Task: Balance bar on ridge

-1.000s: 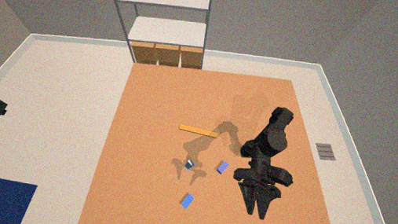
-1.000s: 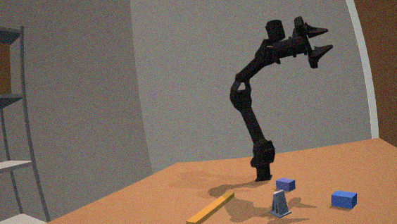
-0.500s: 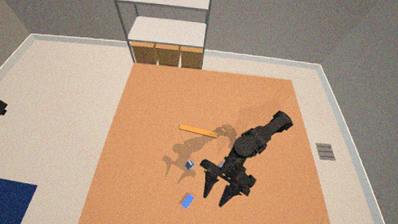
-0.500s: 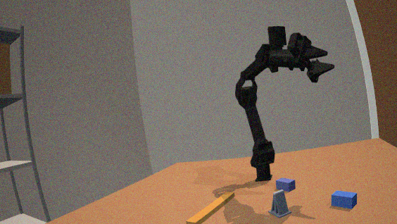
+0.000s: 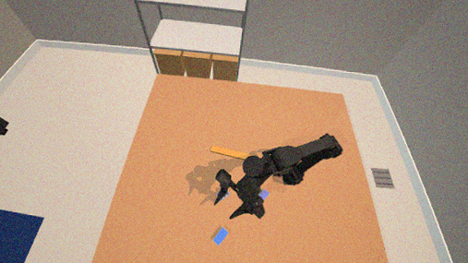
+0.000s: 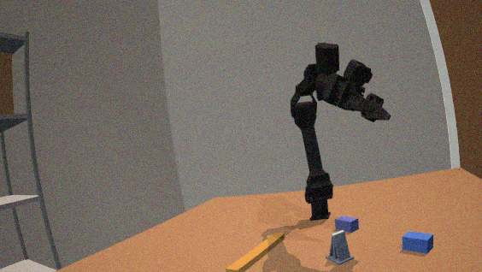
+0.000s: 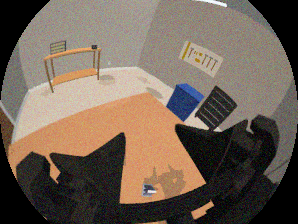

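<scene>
The orange bar [image 5: 227,151] [image 6: 255,254] lies flat on the table, apart from the ridge; in the top view the arm covers its right end. The grey ridge [image 6: 340,249] [image 7: 146,190] stands upright on the table with nothing on its top edge; in the top view a finger mostly hides it. My gripper [image 5: 224,210] [image 6: 381,118] [image 7: 150,131] is open and empty. It is high above the table, with its fingers spread apart and touching neither the bar nor the ridge.
A blue block [image 5: 220,236] [image 6: 418,242] and a purple block [image 5: 264,194] [image 6: 346,224] stand on the table near the ridge. The purple block is close to the arm's base. A shelf rack [image 5: 196,37] stands beyond the table's far edge.
</scene>
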Available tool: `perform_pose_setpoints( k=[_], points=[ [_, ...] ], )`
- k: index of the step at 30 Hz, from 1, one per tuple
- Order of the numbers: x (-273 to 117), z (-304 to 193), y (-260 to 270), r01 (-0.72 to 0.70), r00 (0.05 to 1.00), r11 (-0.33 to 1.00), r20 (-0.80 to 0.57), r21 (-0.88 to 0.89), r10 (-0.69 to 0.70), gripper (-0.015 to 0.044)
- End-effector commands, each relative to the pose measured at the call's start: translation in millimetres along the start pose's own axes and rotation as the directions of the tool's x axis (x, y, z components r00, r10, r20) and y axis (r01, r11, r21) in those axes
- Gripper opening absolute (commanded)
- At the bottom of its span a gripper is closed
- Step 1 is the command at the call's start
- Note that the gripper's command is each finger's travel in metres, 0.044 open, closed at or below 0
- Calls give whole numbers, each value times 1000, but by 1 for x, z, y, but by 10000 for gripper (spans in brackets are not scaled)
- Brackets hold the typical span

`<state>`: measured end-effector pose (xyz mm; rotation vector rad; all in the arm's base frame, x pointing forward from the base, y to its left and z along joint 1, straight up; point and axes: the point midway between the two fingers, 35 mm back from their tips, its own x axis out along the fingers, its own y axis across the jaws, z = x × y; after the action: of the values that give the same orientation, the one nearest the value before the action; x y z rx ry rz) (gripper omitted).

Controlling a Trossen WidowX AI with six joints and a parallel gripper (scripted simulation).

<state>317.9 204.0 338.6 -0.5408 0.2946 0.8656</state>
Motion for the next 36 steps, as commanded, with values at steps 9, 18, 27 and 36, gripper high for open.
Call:
perform_pose_setpoints(
  k=[9, 18, 27, 36],
  points=[
    [4, -70, -35, 101, 978, 971, -203, 216, -56, 315],
    [-4, -135, -60, 222, 914, 910, -400, 351, -69, 315],
    [-24, -200, -75, 356, 819, 815, -573, 457, -37, 315],
    [-52, -259, -80, 493, 705, 692, -709, 527, 39, 315]
  ],
)
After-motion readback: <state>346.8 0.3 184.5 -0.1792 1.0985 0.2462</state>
